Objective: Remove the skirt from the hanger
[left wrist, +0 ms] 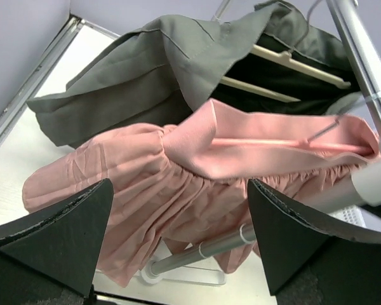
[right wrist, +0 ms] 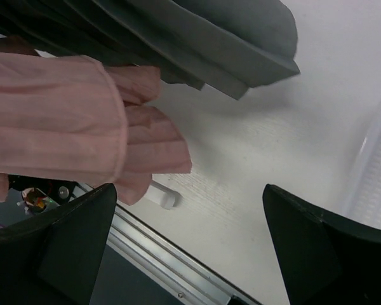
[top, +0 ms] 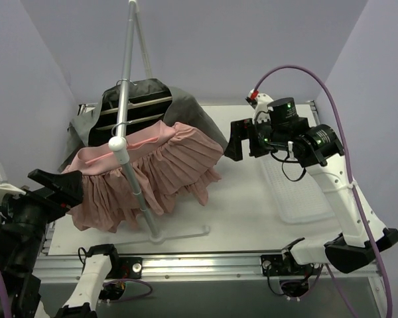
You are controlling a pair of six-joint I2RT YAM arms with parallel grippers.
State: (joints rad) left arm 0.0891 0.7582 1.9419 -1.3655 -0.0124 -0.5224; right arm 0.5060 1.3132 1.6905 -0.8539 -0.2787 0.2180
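Nearest us, the left gripper (left wrist: pixel 180 190) stands wide open and holds nothing, facing the pink skirt (left wrist: pixel 114 165). The skirt hangs on its hanger (left wrist: pixel 286 142) from the rack rail (top: pixel 127 66). The right gripper (top: pixel 245 142), also spread wide, hovers beside the skirt's edge, near a clear tray (top: pixel 298 192) on the bench (top: pixel 239 212).

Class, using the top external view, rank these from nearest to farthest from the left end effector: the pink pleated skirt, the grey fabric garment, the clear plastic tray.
1. The pink pleated skirt, just beside the left end effector, on the rack's front end.
2. The grey fabric garment, behind the skirt, toward the back.
3. The clear plastic tray, far across on the right side.
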